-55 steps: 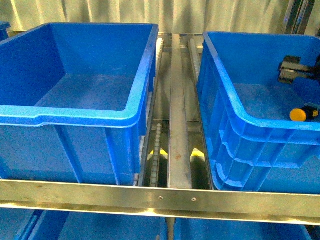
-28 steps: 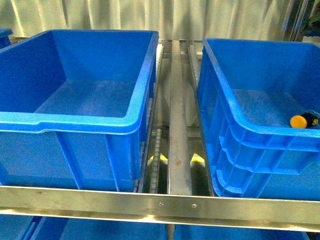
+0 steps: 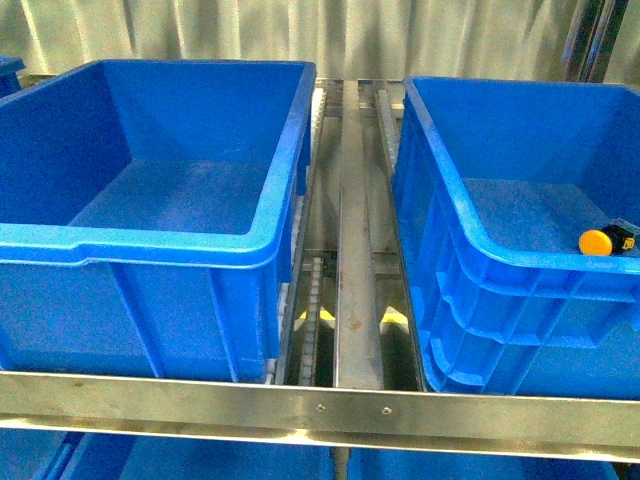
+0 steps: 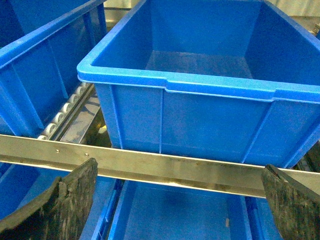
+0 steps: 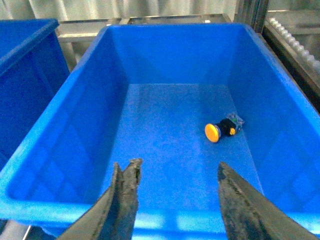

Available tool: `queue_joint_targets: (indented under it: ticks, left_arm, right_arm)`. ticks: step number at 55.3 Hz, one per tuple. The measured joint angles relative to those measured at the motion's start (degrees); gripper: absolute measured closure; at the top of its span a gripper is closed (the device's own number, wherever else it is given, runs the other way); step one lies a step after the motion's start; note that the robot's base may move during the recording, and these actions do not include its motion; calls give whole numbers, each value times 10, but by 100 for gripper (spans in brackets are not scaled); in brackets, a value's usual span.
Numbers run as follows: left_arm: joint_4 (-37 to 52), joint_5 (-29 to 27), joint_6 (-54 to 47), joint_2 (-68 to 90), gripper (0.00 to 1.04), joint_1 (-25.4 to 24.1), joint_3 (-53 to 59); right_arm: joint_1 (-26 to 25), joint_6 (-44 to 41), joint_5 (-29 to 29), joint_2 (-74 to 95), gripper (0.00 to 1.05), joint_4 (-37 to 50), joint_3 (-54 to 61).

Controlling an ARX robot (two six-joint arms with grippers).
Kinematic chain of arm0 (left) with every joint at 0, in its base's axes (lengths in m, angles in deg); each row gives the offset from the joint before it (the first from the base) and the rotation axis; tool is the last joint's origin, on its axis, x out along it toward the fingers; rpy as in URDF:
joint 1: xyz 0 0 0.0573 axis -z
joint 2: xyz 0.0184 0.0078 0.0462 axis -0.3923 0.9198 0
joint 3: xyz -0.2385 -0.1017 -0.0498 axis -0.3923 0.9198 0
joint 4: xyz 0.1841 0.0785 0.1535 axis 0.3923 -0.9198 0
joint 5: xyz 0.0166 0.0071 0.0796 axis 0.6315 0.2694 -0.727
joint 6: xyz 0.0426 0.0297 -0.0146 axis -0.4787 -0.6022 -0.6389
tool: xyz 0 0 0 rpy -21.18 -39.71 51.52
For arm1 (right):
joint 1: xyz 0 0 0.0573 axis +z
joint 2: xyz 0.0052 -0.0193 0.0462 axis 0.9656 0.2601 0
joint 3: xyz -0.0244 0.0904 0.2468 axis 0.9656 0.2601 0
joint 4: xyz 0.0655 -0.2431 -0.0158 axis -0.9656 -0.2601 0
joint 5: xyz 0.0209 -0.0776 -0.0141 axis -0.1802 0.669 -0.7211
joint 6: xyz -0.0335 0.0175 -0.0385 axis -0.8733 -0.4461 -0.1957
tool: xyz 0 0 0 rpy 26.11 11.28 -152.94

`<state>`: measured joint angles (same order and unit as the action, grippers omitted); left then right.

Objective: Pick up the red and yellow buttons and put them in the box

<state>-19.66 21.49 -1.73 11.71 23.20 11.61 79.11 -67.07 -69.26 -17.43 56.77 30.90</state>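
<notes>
One yellow button (image 3: 597,241) with a dark body lies on the floor of the right blue crate (image 3: 440,190), near its right side. The right wrist view shows the same yellow button (image 5: 214,132) on its side in that crate (image 5: 75,130), past my right gripper (image 5: 177,167), which hangs open and empty above the crate's near rim. My left gripper (image 4: 177,172) is open and empty in front of the steel rail, low before the left blue crate (image 4: 175,85). No red button shows. Neither arm appears in the front view.
The left blue crate (image 3: 270,200) shows only a bare floor. A roller track and steel channel (image 3: 355,250) run between the two crates. A steel crossbar (image 3: 320,405) spans the front, with more blue crates (image 4: 170,220) on the level below. A further crate (image 4: 35,70) stands at the far left.
A dark gripper seen one second ago above the right crate's far right has left the front view. The camera's view has shifted slightly. The yellow button lies where it did.
</notes>
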Motion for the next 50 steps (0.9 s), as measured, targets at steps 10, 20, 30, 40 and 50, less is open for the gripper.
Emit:
queue_joint_targets:
  ticks: [10, 20, 30, 40, 50]
  left_arm:
    - [0, 0, 0, 0, 8, 0, 0]
    - [0, 0, 0, 0, 8, 0, 0]
    - [0, 0, 0, 0, 8, 0, 0]
    - [0, 0, 0, 0, 8, 0, 0]
    - [0, 0, 0, 0, 8, 0, 0]
  right_arm:
    - [-37, -8, -40, -42, 87, 11, 55]
    - [-40, -14, -42, -89, 101, 12, 100]
    - [-41, -14, -42, -134, 101, 1, 133]
    - [-41, -14, -42, -180, 101, -22, 158]
    - [-41, -14, -42, -225, 101, -50, 173]
